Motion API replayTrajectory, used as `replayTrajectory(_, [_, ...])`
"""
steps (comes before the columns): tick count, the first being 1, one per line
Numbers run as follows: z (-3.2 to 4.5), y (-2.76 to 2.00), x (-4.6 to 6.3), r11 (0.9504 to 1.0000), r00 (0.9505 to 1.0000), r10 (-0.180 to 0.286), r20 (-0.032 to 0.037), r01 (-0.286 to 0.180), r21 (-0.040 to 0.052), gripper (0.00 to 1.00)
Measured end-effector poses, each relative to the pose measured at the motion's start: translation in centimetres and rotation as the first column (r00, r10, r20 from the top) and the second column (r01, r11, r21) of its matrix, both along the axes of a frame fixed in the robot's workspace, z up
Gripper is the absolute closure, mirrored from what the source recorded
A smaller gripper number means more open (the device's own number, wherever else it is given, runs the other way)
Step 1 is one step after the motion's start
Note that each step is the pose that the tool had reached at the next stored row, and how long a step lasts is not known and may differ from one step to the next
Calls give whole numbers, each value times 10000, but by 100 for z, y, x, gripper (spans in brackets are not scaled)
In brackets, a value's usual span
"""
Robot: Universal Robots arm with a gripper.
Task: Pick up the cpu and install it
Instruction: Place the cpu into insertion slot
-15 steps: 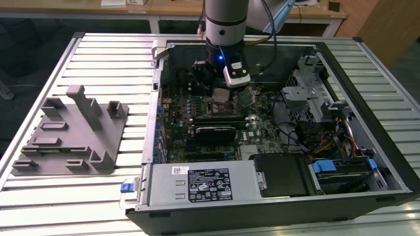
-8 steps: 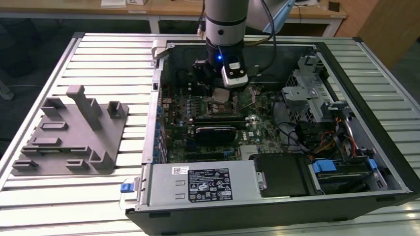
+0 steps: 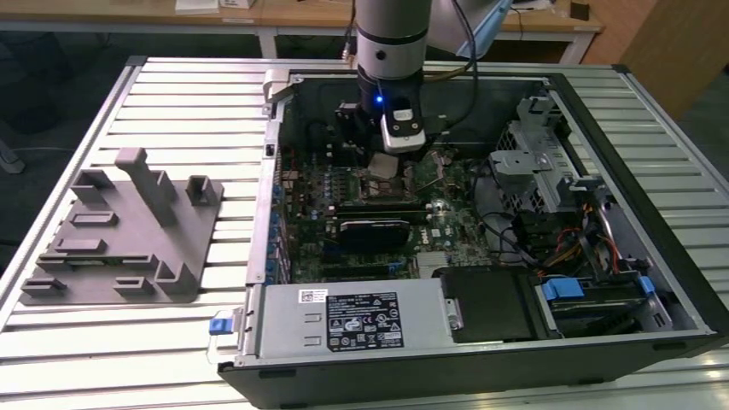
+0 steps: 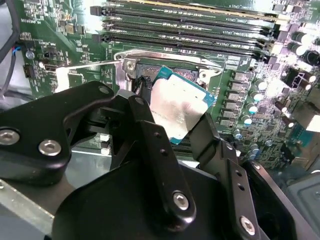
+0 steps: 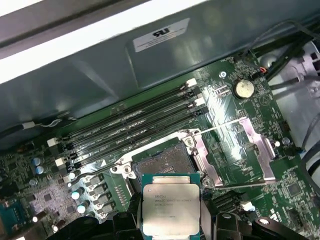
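the fingers (image 4: 152, 140) were closed on opposite edges of the cpu (image 4: 177, 107), pinching it between them. in the first wrist view the cpu (image 5: 171, 210) hung near the empty socket (image 5: 162, 160) on the motherboard (image 5: 235, 115), not seated, and the socket's metal load plate (image 5: 235, 150) lay swung open beside it. in the exterior view the arm (image 3: 393, 43) reached down into the open computer case (image 3: 638, 213) on the slatted counter (image 3: 171, 102).

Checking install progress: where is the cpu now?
In both wrist views the cpu is clamped in the gripper, close to the open socket, not yet seated.
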State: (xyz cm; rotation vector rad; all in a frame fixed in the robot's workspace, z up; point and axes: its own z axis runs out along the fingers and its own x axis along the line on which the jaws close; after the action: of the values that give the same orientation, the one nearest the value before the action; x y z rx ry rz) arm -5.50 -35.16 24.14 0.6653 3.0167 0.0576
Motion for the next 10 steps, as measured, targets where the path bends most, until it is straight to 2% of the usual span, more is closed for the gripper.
replayTrajectory(5, [0,0,0,9990,9990,-454,0,454,0,46])
replayTrajectory(10, [0,0,0,9960,9960,-898,0,898,0,46])
